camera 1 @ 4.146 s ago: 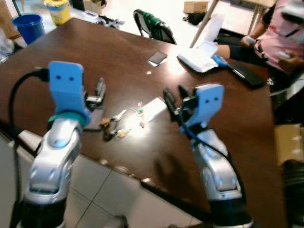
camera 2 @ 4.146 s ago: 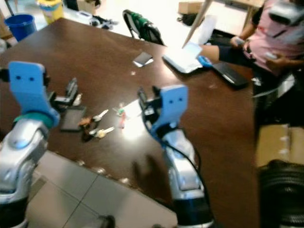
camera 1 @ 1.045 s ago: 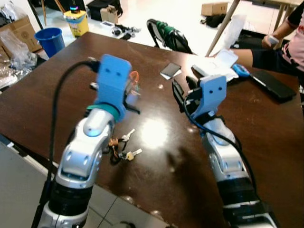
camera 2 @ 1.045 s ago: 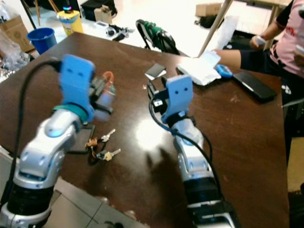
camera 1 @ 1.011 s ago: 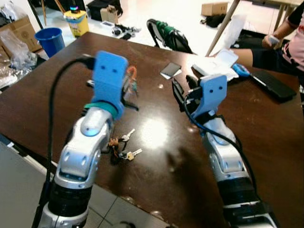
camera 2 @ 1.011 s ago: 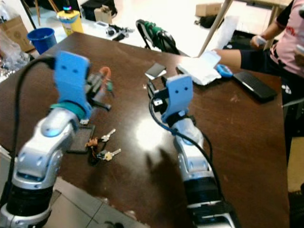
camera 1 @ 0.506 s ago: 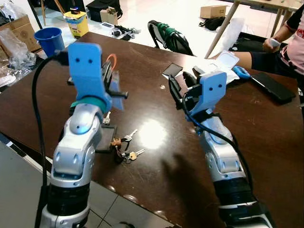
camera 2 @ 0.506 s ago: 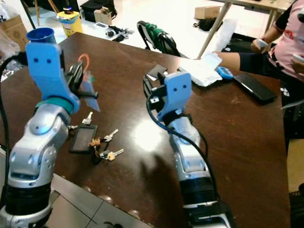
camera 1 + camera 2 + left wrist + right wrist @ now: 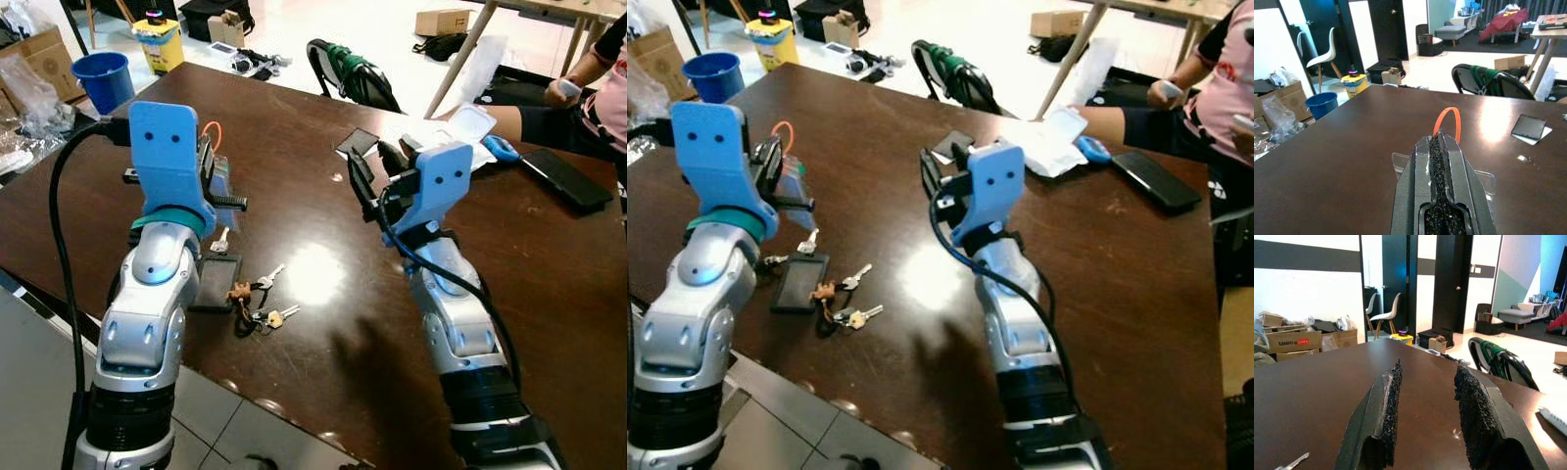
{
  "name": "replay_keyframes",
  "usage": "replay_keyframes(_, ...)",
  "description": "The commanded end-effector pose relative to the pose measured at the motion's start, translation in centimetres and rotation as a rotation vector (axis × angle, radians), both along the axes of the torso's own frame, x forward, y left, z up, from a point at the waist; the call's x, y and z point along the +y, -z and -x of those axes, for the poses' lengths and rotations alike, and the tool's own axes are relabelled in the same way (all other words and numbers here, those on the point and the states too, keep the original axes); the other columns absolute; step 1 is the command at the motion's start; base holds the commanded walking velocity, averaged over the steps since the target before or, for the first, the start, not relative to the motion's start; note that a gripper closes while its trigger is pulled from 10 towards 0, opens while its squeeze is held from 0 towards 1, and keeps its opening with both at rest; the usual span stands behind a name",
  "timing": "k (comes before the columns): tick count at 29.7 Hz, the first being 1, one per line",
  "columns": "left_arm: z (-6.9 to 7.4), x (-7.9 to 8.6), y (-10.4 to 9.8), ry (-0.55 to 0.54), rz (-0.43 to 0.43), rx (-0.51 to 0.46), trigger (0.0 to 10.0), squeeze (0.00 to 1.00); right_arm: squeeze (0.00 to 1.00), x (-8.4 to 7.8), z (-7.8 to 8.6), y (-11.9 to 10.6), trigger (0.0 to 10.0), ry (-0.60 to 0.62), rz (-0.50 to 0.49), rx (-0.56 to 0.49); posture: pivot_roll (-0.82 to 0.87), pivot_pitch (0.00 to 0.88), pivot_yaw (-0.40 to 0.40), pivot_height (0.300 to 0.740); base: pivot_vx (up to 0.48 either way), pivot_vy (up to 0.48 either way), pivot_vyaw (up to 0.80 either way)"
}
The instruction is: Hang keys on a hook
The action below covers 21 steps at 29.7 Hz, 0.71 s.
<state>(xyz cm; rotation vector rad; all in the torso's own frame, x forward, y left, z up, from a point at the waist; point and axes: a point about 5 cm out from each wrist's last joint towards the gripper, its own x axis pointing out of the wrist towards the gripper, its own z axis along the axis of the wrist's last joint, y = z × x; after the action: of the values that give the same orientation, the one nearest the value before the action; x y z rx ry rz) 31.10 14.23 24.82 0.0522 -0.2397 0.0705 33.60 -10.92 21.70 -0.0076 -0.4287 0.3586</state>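
The left gripper (image 9: 1442,161) is closed on a clear tag with an orange loop (image 9: 1446,119), held above the counter (image 9: 294,176). The right gripper (image 9: 1425,396) is held open and empty over the counter. The keys (image 9: 257,304) are seen lying near the counter's front edge, beside a dark card (image 9: 216,293)

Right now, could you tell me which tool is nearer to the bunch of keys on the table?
The left. The left tool is raised above the table just beyond the keys, shut on a clear orange-looped tag. The right tool hovers open farther off.
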Motion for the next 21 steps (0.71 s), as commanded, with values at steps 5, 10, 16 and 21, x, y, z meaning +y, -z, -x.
replay_keyframes(5, -0.04, 0.75, 0.58, -0.037, -0.013, 0.016, 10.0, 0.00, 0.00, 0.28, 0.19, 0.18, 10.0, -0.010, -0.016, 0.013, 0.11, 0.004, 0.094, 0.740, -0.341, 0.000, 0.00)
replay_keyframes(10, -0.04, 0.79, 0.56, -0.042, -0.016, 0.013, 10.0, 0.00, 0.00, 0.35, 0.26, 0.12, 10.0, -0.011, -0.023, 0.013, 0.11, 0.006, 0.095, 0.740, -0.343, 0.000, 0.00)
replay_keyframes(16, -0.10, 0.86, 0.60, -0.045, -0.020, 0.014, 10.0, 0.00, 0.00, 0.54, 0.39, -0.04, 10.0, -0.026, -0.042, 0.008, 0.11, 0.010, 0.095, 0.740, -0.341, 0.000, 0.00)
replay_keyframes(21, -0.18, 0.94, 0.61, -0.049, -0.025, 0.016, 10.0, 0.00, 0.00, 0.63, 0.50, -0.20, 10.0, -0.040, -0.052, 0.004, 0.11, 0.016, 0.096, 0.740, -0.342, 0.000, 0.00)
